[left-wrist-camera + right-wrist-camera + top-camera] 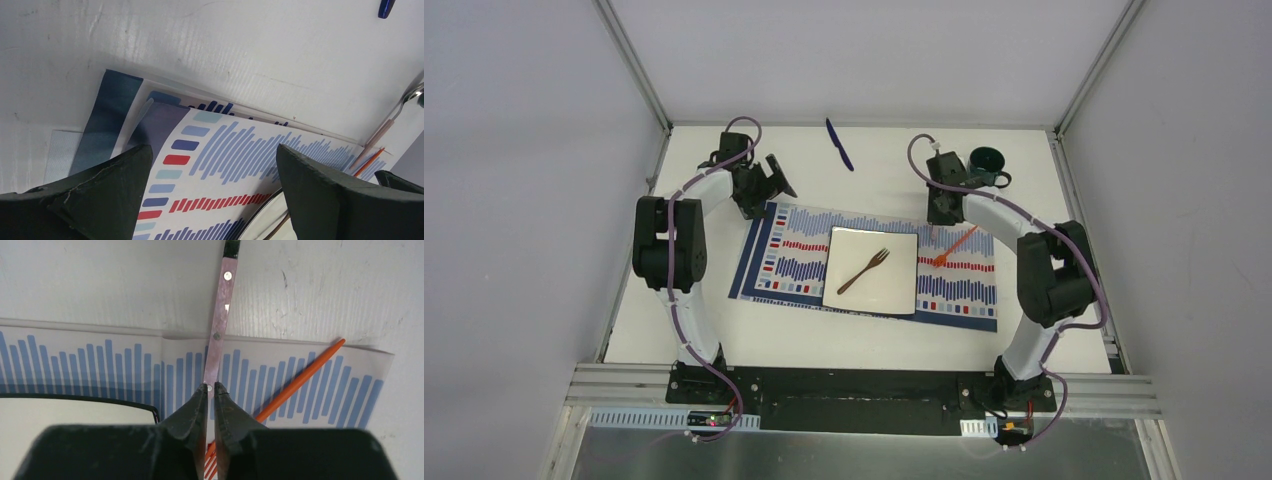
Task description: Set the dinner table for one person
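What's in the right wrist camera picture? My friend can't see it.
The right gripper is nearly shut and empty, just above a thin, flat pink utensil handle on a blue-striped placemat. An orange plastic fork lies slanted on the mat, and a square white plate's corner shows at lower left.

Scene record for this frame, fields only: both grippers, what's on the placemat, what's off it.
left gripper: open, empty, above far-left corner of placemat
right gripper: nearly shut, empty, above pink utensil handle
plate: on placemat, brown fork lying on it
orange fork: on placemat, right of plate
off placemat: blue utensil, dark cup, both at far side of dinner table
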Action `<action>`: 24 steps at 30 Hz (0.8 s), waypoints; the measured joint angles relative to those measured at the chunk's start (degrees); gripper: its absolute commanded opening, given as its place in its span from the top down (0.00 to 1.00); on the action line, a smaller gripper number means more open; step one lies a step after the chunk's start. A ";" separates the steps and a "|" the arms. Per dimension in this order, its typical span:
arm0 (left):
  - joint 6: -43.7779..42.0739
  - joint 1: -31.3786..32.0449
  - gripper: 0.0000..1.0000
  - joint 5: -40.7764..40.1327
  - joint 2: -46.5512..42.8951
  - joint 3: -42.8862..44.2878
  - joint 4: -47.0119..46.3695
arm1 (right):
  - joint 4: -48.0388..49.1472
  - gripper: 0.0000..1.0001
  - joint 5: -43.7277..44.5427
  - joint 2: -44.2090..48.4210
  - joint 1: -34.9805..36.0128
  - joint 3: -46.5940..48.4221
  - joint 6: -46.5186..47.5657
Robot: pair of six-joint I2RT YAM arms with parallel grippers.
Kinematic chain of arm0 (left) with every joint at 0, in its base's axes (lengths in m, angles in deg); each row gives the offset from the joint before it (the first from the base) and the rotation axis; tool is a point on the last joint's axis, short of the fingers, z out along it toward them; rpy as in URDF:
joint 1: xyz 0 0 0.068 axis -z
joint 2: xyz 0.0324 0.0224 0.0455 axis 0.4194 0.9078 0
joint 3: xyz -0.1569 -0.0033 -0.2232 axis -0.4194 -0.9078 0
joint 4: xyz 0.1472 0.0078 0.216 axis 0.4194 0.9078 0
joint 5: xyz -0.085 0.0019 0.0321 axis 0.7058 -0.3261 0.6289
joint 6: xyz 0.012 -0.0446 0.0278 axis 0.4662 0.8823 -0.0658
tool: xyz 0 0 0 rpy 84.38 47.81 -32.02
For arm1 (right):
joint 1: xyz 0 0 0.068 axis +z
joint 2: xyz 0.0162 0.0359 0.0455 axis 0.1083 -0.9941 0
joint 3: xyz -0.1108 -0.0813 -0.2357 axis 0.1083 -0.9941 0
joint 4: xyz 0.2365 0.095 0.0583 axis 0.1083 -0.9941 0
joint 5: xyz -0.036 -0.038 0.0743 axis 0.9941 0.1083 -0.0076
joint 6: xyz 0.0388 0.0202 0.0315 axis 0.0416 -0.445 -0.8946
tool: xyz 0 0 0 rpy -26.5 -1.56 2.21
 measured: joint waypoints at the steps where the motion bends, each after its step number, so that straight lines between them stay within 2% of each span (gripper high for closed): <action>1: 0.00 0.02 0.01 -0.02 0.00 0.00 0.00 | -0.17 0.79 0.26 0.22 0.31 -0.33 -0.11; 5: 0.02 0.35 0.01 0.00 0.00 0.00 -0.04 | -0.39 0.71 1.44 0.68 0.63 -1.03 -0.13; 8: 0.02 0.39 0.01 0.00 0.00 0.00 -0.02 | -0.17 0.70 1.86 0.57 0.59 -0.98 -0.09; 24: 0.00 0.39 0.01 -0.07 0.00 0.00 0.04 | 2.73 0.68 0.50 -10.29 -3.65 7.54 0.57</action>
